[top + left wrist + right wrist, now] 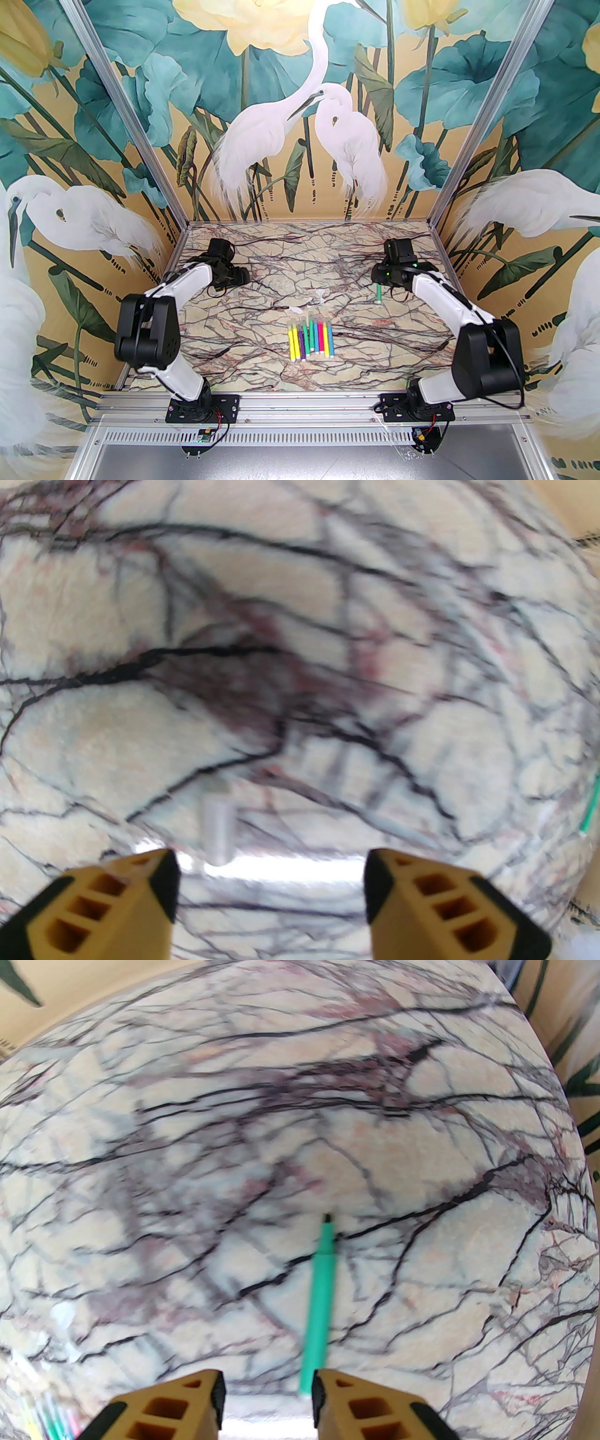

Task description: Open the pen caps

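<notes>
Marble table (262, 328), uncapped green pen (319, 1295) near parted right fingers (361, 1405)

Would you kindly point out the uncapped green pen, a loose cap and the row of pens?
uncapped green pen (318, 1307): right wrist view, middle of its barrel.
loose cap (218, 829): left wrist view, middle of its pale body.
row of pens (311, 340): top external view, middle of the row.

The table (262, 375) is cream marble crossed by black and dark purple veins, with reddish patches. The pens (311, 338) near its middle are yellow, purple, green, teal, pink and blue, with white butts. The green pen (318, 1307) toward the right edge has a dark tip. The pen caps (296, 309) are pale and see-through. The left gripper (271, 859) and right gripper (267, 1377) are ochre-yellow with black pads.
</notes>
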Controlling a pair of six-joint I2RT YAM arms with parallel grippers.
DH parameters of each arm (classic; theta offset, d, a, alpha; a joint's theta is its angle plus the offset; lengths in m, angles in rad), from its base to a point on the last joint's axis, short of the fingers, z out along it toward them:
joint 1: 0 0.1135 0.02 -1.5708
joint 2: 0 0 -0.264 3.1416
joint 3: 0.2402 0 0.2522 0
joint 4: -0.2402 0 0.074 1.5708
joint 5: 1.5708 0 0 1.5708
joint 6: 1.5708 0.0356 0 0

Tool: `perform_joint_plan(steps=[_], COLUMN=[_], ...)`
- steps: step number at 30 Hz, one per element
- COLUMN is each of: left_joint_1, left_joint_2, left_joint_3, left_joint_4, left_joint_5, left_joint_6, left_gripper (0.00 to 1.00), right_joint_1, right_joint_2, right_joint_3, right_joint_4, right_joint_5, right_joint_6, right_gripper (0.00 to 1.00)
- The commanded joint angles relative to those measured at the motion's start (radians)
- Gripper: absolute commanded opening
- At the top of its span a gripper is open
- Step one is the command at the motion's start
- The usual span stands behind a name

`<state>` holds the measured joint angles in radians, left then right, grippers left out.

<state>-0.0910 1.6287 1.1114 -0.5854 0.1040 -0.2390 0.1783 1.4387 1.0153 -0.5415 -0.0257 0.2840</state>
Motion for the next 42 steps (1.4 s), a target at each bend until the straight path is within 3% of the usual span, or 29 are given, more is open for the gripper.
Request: perform_joint_plan(steps=[1,14,23,42], left_joint_1=[-0.01,-0.151,-0.179,-0.183], left_joint_2=[-0.087,-0.318,-0.434,-0.464], left_joint_3=[-0.055,-0.283,-0.42,-0.463], left_joint_4=[0.041,0.178,0.31,0.341], left_joint_5=[0.129,0.176,0.259,0.295], left_joint_6=[-0.014,-0.068,-0.121,-0.12], left_gripper=[0.79,0.91,0.93,0.94], right_joint_1=[0.066,0.261,0.414,0.605], right_joint_2=[-0.064,-0.208,-0.227,-0.069], right_joint_3=[-0.043,-0.143,-0.235,-0.275], right_joint_4=[-0.035,-0.098,-0.072,0.023], right_joint_5=[-0.011,-0.087,-0.077,-0.025], right_joint_6=[0.02,0.101,0.207,0.332], right_gripper=[0.4,0.45,0.5,0.5])
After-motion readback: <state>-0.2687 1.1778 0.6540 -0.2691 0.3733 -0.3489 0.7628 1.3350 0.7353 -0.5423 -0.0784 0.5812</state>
